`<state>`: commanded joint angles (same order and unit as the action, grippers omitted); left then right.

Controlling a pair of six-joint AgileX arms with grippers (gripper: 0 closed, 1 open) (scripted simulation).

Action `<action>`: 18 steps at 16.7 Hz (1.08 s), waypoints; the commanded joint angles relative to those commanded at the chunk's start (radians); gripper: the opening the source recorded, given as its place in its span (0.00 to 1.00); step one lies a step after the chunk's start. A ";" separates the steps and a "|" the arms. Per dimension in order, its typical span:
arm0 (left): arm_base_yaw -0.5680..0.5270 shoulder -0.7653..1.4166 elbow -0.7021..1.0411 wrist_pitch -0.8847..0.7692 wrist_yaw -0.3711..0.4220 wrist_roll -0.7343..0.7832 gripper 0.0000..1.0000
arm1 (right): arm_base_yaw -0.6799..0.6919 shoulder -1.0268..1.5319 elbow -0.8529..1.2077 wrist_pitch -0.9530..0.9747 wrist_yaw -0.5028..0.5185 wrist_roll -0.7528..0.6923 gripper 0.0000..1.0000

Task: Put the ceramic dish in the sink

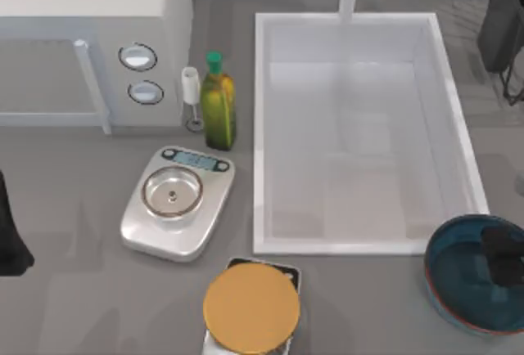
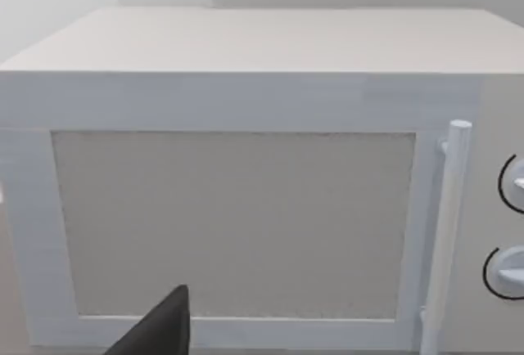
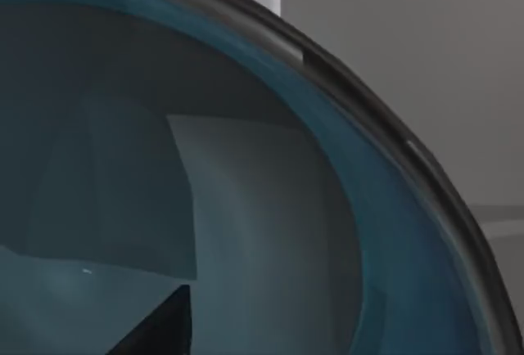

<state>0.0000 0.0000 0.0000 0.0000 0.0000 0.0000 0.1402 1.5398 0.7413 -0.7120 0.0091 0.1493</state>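
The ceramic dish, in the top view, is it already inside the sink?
No, the ceramic dish sits on the grey table just outside the near right corner of the sink, with the right gripper over it.

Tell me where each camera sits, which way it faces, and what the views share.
Top view: above the table, looking down on the sink, scale and microwave; the left arm parked at the left edge, the right gripper over the ceramic dish.
Left wrist view: faces the microwave door; a dark finger shows.
Right wrist view: looks into the ceramic dish up close.
Shared: microwave in top and left wrist views, dish in top and right wrist views.
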 joint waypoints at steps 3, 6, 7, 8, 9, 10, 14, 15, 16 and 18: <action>0.000 0.000 0.000 0.000 0.000 0.000 1.00 | 0.000 0.000 0.000 0.000 0.000 0.000 0.70; 0.000 0.000 0.000 0.000 0.000 0.000 1.00 | 0.000 0.000 0.000 0.000 0.000 0.000 0.47; 0.000 0.000 0.000 0.000 0.000 0.000 1.00 | 0.000 0.000 0.000 0.000 0.000 0.000 0.40; 0.000 0.000 0.000 0.000 0.000 0.000 1.00 | 0.000 0.000 0.000 0.000 0.000 0.000 0.32; 0.000 0.000 0.000 0.000 0.000 0.000 1.00 | 0.000 0.000 0.000 0.000 0.000 0.000 0.25; 0.000 0.000 0.000 0.000 0.000 0.000 1.00 | 0.000 0.000 0.000 0.000 0.000 0.000 0.17; 0.000 0.000 0.000 0.000 0.000 0.000 1.00 | 0.000 0.000 0.000 0.000 0.000 0.000 0.00; 0.000 0.000 0.000 0.000 0.000 0.000 1.00 | 0.000 0.000 0.000 0.000 0.000 0.000 0.00; 0.000 0.000 0.000 0.000 0.000 0.000 1.00 | 0.000 0.000 0.000 0.000 0.000 0.000 0.00; 0.000 0.000 0.000 0.000 0.000 0.000 1.00 | 0.000 0.000 0.000 0.000 0.000 0.000 0.00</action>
<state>0.0000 0.0000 0.0000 0.0000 0.0000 0.0000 0.1402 1.5398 0.7413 -0.7120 0.0091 0.1493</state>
